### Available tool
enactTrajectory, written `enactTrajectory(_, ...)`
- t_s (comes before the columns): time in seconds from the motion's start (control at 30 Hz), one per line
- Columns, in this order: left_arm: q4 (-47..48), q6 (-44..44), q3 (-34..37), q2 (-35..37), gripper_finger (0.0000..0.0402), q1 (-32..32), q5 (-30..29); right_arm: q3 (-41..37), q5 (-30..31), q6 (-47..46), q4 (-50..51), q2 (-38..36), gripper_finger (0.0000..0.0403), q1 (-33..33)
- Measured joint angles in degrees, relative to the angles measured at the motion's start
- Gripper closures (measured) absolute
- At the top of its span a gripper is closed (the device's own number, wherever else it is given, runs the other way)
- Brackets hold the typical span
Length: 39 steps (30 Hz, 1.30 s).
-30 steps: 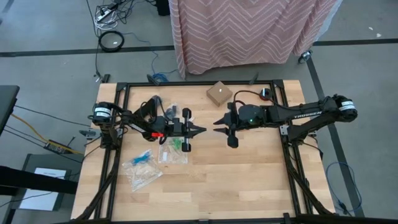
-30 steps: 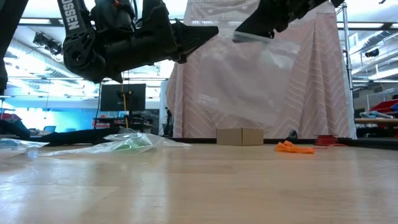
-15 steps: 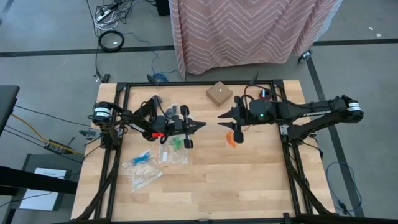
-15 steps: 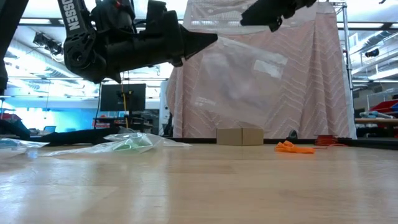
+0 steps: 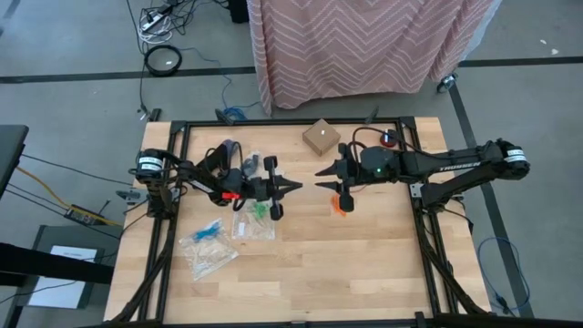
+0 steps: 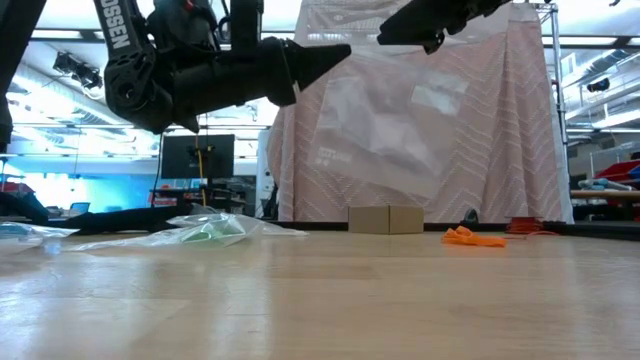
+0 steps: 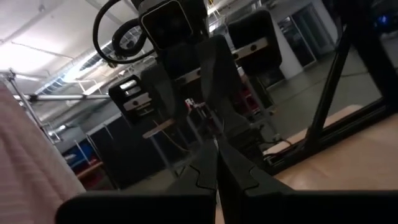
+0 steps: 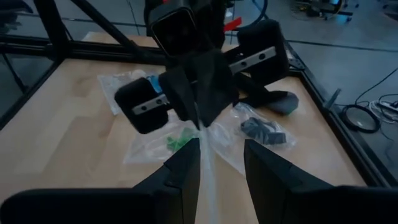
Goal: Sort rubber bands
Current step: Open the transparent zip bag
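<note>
A clear zip bag hangs in the air between my two grippers over the middle of the table. My left gripper is shut on it. My right gripper faces it tip to tip, its fingers apart, with the bag's film running between them. Orange rubber bands lie loose on the table under the right gripper. Green rubber bands and blue ones sit inside clear bags lying flat on the table's left half. Black ones lie in a further bag behind the left gripper. My left gripper pinches the bag's upper corner between its two fingertips, pointing level toward the table's right side. The bag hangs below, clear of the table. My right gripper has the bag's upper edge at its tips. The film lies along the inner side of one finger. Whether that finger is inside the bag's mouth cannot be told.
A small cardboard box stands at the far edge. Another clear bag lies near the left front. Black frame rails run along the table's sides. Bare wood shows at the near right.
My left gripper has rolled about its own axis while staying in place. My right gripper has risen a little. The hanging bag has twisted and tilted between them, its lower part swinging, still clear of the table.
</note>
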State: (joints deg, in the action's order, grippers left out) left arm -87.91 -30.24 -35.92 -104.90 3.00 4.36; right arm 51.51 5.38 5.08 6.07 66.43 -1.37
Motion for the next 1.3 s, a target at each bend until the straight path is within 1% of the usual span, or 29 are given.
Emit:
enactTrajectory(0.17, 0.4, -4.2, 0.0, 0.0, 0.0396, 0.1, 0.0, 0.0, -1.1, -0.3, 0.0, 0.0, 0.0291, 0.0)
enactTrajectory(0.27, 0.4, -5.2, 0.0, 0.0, 0.0396, 0.1, 0.0, 0.0, -1.1, -0.2, 0.0, 0.0, 0.0291, 0.0)
enactTrajectory(0.43, 0.4, -5.2, -1.1, 0.0, 0.0396, -0.1, 0.0, 0.0, -1.0, 0.7, 0.0, 0.1, 0.0291, 0.0)
enactTrajectory(0.57, 0.4, -5.1, -2.2, 0.0, 0.0396, -0.3, 0.9, -0.4, -0.4, 1.7, 0.0, 2.0, 0.0291, 0.4)
enactTrajectory(0.7, 0.8, -4.8, -2.3, 0.0, 0.0396, -0.4, 1.0, -0.3, -0.5, 3.1, -3.4, 2.7, 0.0291, 0.6)
enactTrajectory(0.83, 2.5, -4.2, -2.3, 0.0, 0.0396, -0.4, 1.0, -0.3, -0.9, 5.0, -3.9, 2.6, 0.0291, 0.6)
enactTrajectory(0.9, 3.3, -4.1, -2.3, 0.0, 0.0396, -0.4, 0.9, -0.3, -2.3, 5.6, -4.0, 2.2, 0.0291, 0.6)
enactTrajectory(1.1, 3.4, -4.1, -2.3, 0.0, 0.0396, -0.4, 0.9, -0.2, -3.2, 4.4, -1.0, 1.9, 0.0291, 2.0)
enactTrajectory(1.3, 3.4, -4.1, -2.3, 0.0, 0.0396, -0.4, 0.9, -0.2, -4.1, 3.6, -0.8, 1.9, 0.0291, 2.8)
